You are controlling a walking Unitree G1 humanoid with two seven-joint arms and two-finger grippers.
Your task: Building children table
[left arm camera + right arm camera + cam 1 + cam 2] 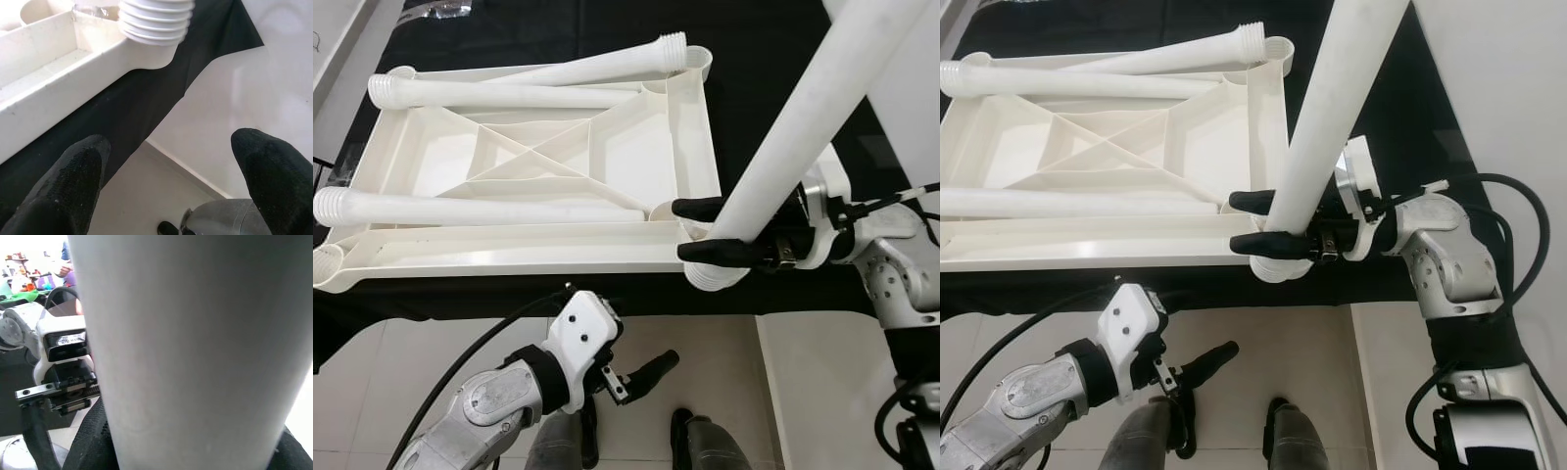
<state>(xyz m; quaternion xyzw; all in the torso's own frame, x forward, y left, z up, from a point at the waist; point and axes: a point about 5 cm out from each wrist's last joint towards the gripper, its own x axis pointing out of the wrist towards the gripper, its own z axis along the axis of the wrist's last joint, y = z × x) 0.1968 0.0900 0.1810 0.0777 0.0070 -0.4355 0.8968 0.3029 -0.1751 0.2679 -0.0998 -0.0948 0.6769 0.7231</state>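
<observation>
Rising toward the head camera, a white table leg (pixel 813 117) stood upright at the near right corner of an upturned white plastic tabletop (pixel 690 147), its lower end seated at the corner socket (pixel 715 276). The right gripper (pixel 700 230) reached in from the right with its 2 black fingers clamped on the leg just above the socket, one on each side of the tube. In the right wrist view the leg (pixel 195 352) stood pressed close before the lens.

The tabletop lay underside up on a surface draped in black cloth (pixel 773 59), its ribbed bracing showing. 3 more white legs (pixel 470 208) lay loose across it, threaded ends pointing outward.

The left gripper (pixel 641 380) hung lower, off the near edge of the cloth and above the pale tiled floor (pixel 783 392), its fingers (pixel 73 186) spread apart and holding nothing. The left wrist view looked up at a threaded leg end (pixel 156 22) on the tabletop's rim. A person's dark shoes (pixel 680 431) showed on the tiles.
</observation>
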